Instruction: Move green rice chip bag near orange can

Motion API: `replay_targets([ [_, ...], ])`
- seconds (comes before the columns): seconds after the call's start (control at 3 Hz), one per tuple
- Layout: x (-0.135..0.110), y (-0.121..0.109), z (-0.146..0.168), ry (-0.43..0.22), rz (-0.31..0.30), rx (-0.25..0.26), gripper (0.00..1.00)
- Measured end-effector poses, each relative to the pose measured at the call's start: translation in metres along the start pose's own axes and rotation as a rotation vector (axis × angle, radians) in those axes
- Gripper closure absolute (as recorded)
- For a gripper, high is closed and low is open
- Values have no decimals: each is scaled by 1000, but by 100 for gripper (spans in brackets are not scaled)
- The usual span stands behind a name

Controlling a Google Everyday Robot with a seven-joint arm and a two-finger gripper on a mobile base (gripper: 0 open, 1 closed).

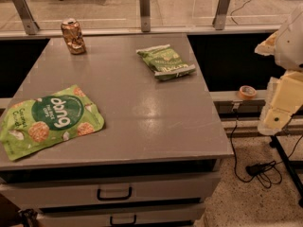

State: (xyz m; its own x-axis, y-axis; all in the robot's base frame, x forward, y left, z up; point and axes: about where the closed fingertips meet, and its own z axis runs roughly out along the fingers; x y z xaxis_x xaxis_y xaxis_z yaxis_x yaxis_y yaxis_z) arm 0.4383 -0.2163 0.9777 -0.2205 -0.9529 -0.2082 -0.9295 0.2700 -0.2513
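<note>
We see the green rice chip bag (49, 119) lying flat at the front left corner of the grey table (142, 112), its left end at the table's edge. Its dark green circle carries white "dang" lettering, upside down from our side, with round tan chips pictured around it; the smaller print we cannot read. The orange can (73, 36) stands upright and dented at the back left corner, well apart from the bag. A smaller green bag (165, 62) with a whitish end band lies towards the back right of the tabletop; its printing is too faint for us to read.

The gripper (279, 112) hangs off the table's right side, well clear of the top, with the cream and white arm above it. It touches nothing on the table, and it is fully open.

Behind it a roll of orange tape (247, 92) sits on a ledge. Below the tabletop we see two drawers (114, 193) with dark handles, and a black cable (258, 169) lies on the floor.
</note>
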Motion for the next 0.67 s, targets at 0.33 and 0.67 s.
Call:
replay_targets([
  [0.33, 0, 0, 0, 0, 0, 0, 0],
  [0.67, -31, -2, 23, -85, -73, -48, 0],
])
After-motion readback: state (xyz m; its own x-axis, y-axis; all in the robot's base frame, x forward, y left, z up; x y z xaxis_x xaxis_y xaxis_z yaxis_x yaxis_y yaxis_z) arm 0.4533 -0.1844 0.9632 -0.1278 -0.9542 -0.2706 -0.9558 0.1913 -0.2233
